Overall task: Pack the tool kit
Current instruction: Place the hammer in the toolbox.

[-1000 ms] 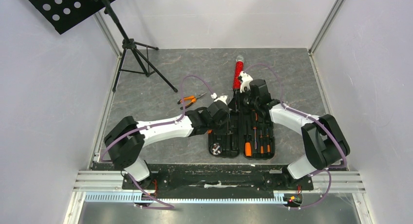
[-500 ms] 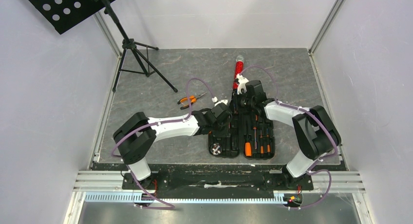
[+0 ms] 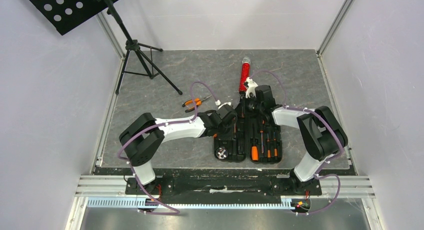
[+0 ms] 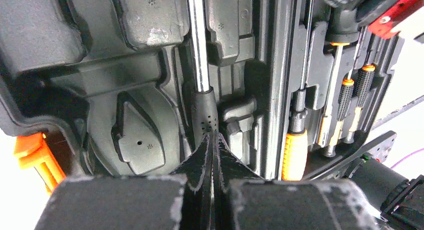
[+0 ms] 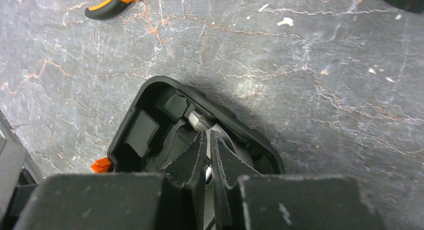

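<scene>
A black tripod stand (image 3: 137,52) occupies the far left corner of the grey, stone-patterned bench (image 3: 165,140). A pair of orange-and-black pliers (image 3: 194,103) lies loose on the bare surface, just beside the left arm's cable and apart from the kit.

We see the black ribbed plastic clamshell case (image 3: 235,149) lying open and flat at the middle of the bench, near its front edge, between the two arms. The left gripper (image 4: 212,140) hangs low over the left half of the case. Its jaws are pressed together with nothing between them, their tips at the end of a chrome-shafted tool with a black dimpled grip (image 4: 205,112) that sits in its moulded slot. The case's orange latch (image 4: 31,152) shows at its outer edge.

A row of small orange-and-black screwdrivers (image 3: 261,142) fills slots in the right half. A red cylindrical tube (image 3: 244,74) lies on the bench just beyond the case's far end.

The right gripper (image 5: 207,135) reaches into a far corner of the case, jaws drawn to a thin slit. Its tips meet a small silvery metal part (image 5: 198,121), and we cannot tell whether they nip it.
</scene>
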